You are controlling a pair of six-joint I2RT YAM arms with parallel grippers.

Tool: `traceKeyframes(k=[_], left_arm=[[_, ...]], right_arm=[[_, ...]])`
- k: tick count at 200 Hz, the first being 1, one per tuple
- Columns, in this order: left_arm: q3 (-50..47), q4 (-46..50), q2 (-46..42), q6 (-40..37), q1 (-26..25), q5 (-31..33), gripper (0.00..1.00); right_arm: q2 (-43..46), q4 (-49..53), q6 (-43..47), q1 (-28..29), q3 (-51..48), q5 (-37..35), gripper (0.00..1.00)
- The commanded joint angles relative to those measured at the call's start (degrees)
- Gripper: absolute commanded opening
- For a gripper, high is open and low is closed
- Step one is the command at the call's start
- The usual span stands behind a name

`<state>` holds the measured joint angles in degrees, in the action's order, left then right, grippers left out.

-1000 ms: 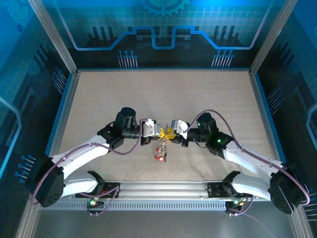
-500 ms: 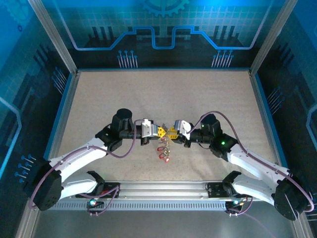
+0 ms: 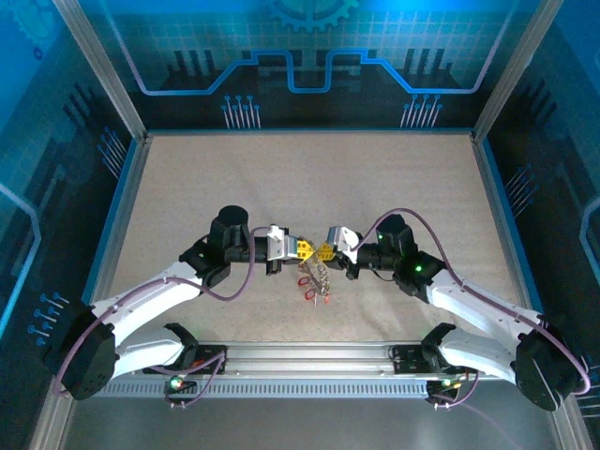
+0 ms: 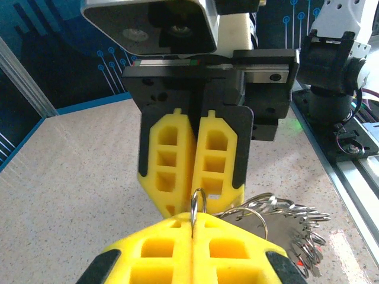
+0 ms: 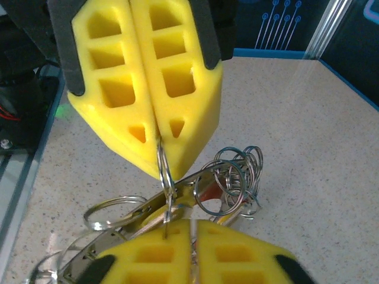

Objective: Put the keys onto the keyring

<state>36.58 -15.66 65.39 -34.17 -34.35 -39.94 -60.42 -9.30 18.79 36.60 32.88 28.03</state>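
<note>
Both arms are meeting tip to tip around the middle of the table (image 3: 309,178) here. The left gripper (image 3: 305,249) is squeezing its yellow fingers (image 4: 177,228) tight on the keyring (image 4: 197,204), which is showing edge-on as a thin metal loop. The right gripper (image 3: 325,251) is right beside that same loop on the opposite side, jaws slightly apart. The keys (image 3: 314,283) are bunching up with a tangle of smaller rings (image 5: 234,174) just under the fingertips, red heads showing. Can't tell if they're actually touching the table.
</note>
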Motion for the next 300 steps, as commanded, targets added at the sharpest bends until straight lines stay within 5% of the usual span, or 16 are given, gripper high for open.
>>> traceKeyframes(k=[1, 71, 106, 171, 257, 300], left_arm=[[-0.1, -3.2, -1.2, 0.5, 0.3, -2.7, 0.0], [0.0, -2.5, -1.2, -0.2, 0.3, -2.8, 0.0], [0.2, -2.1, -1.2, -0.4, 0.3, -2.8, 0.0], [0.2, -2.1, -1.2, -0.4, 0.2, -2.9, 0.0], [0.2, -2.2, -1.3, -0.4, 0.3, -3.4, 0.0], [-0.2, -3.9, -1.3, 0.1, 0.3, -6.0, 0.0]], right_arm=[[2.2, -1.1, -0.2, -1.0, -0.5, 0.6, 0.24], [6.9, 3.8, 2.1, -2.5, -0.5, 2.6, 0.31], [5.9, 3.2, 1.8, -2.7, 0.2, 8.5, 0.34], [2.7, -0.5, -3.5, -2.6, 1.2, 7.9, 0.35], [1.5, -1.1, -4.4, -2.4, 1.2, 6.6, 0.0], [-1.0, 0.1, -4.9, -2.2, 2.8, 8.1, 0.0]])
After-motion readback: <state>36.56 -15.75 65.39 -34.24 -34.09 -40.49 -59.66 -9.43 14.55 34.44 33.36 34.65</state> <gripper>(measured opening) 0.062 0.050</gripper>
